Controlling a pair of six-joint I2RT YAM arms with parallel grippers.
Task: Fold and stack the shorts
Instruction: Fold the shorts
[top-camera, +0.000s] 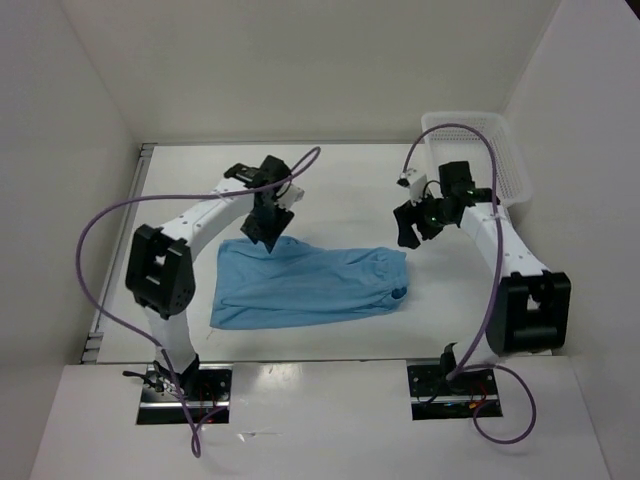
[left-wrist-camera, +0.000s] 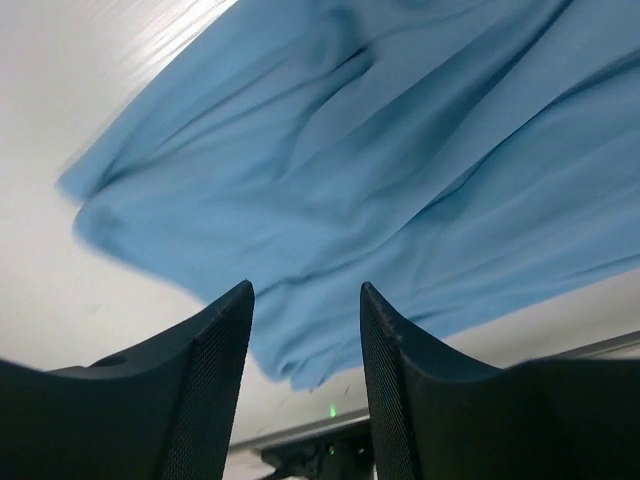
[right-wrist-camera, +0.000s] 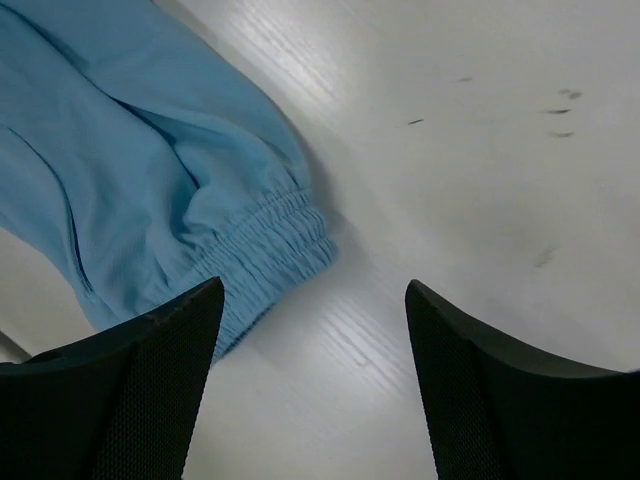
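Lying flat on the white table, the shorts occupy the middle of the work surface and run lengthwise from left to right in the overhead view. The fabric is light blue, plain and loosely wrinkled. Its outline is roughly rectangular and wider at the left end. The gathered elastic waistband forms the right end of the shorts (the right wrist view shows its puckered ridges clearly) and rests directly on the table.

The left gripper hangs over the far left corner of the shorts. In the left wrist view its two black fingers stand apart with nothing between them, and the blue cloth lies spread out beneath. The tips do not touch the cloth. State: released, holding nothing.

The right gripper sits just beyond the far right corner of the shorts, above bare table. In the right wrist view its fingers are spread wide. The waistband reaches into the left part of the gap, and only table surface shows in the rest of it. State: released, holding nothing.

Farther out, beyond the far right of the shorts, a white mesh basket stands well apart from the cloth. Purple cables loop from the arms on either side of the shorts.
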